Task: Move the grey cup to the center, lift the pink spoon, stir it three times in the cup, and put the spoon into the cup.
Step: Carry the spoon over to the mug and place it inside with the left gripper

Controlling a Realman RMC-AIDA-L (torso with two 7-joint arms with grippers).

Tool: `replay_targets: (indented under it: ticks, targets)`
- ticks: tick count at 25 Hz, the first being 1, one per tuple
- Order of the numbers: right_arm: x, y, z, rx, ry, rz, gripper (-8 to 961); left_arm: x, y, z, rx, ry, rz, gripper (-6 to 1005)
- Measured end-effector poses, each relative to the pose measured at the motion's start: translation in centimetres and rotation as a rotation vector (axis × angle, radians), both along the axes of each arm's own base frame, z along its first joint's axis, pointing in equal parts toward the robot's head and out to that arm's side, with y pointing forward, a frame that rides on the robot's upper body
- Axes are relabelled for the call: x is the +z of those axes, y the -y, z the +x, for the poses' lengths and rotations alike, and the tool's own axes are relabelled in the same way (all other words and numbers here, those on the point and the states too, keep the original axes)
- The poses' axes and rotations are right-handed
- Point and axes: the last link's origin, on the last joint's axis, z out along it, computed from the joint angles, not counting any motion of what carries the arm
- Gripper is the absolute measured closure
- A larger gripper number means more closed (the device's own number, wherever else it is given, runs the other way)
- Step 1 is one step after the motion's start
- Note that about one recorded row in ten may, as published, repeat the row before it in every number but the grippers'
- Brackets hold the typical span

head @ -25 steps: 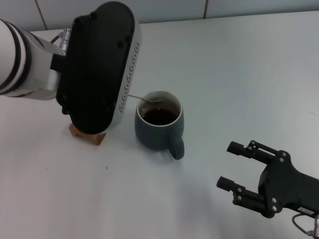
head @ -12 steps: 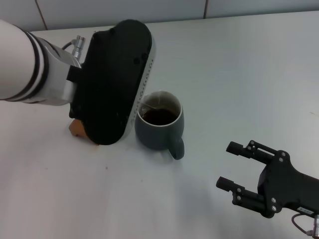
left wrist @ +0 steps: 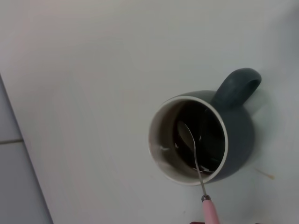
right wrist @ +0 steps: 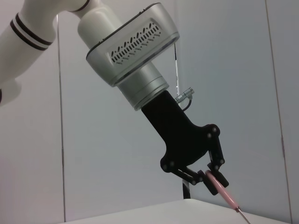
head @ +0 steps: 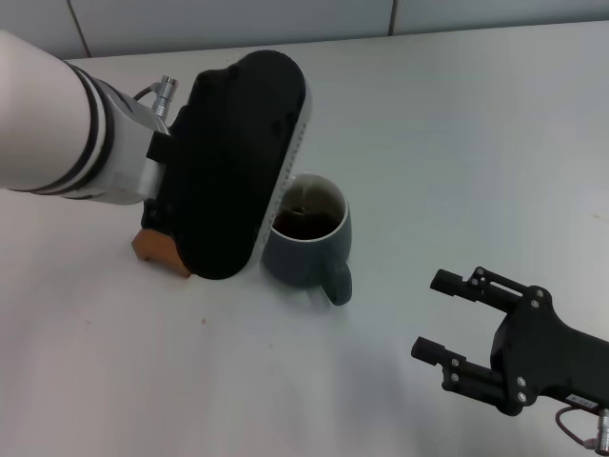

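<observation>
The grey cup stands on the white table with dark liquid in it, handle toward me. My left arm's black wrist hangs over the cup's left side and hides the gripper there. The right wrist view shows my left gripper shut on the pink spoon by its handle. In the left wrist view the pink spoon slants down over the rim of the cup, and its metal bowl sits in the liquid. My right gripper is open and empty, right of the cup near the front.
A brown wooden block lies left of the cup, partly under my left wrist. A wall of pale tiles runs along the table's far edge.
My left arm has moved right, over the cup's left side. The spoon's bowl has gone from the far-left rim into the liquid. The right arm has not moved.
</observation>
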Motion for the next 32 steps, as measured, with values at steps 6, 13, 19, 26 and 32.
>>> replay_targets:
  ticks: [6, 13, 19, 26, 32]
  targets:
    - [0.0, -0.1, -0.1, 0.005, 0.000, -0.001, 240, -0.5, -0.3, 0.4, -0.015, -0.019, -0.015, 869]
    - [-0.1, -0.1, -0.1, 0.003, 0.000, -0.004, 240, -2.0, -0.9, 0.5, -0.036, -0.041, -0.041, 869]
    - [-0.1, 0.0, -0.1, 0.003, 0.000, -0.007, 240, -2.7, -0.5, 0.6, -0.052, -0.056, -0.065, 869]
    - [-0.1, 0.0, -0.1, 0.002, 0.001, -0.007, 240, -2.2, -0.3, -0.2, -0.008, -0.071, -0.062, 869]
    - [-0.2, 0.0, -0.1, 0.002, 0.002, -0.008, 240, -1.8, -0.9, 0.2, -0.020, -0.042, -0.033, 869]
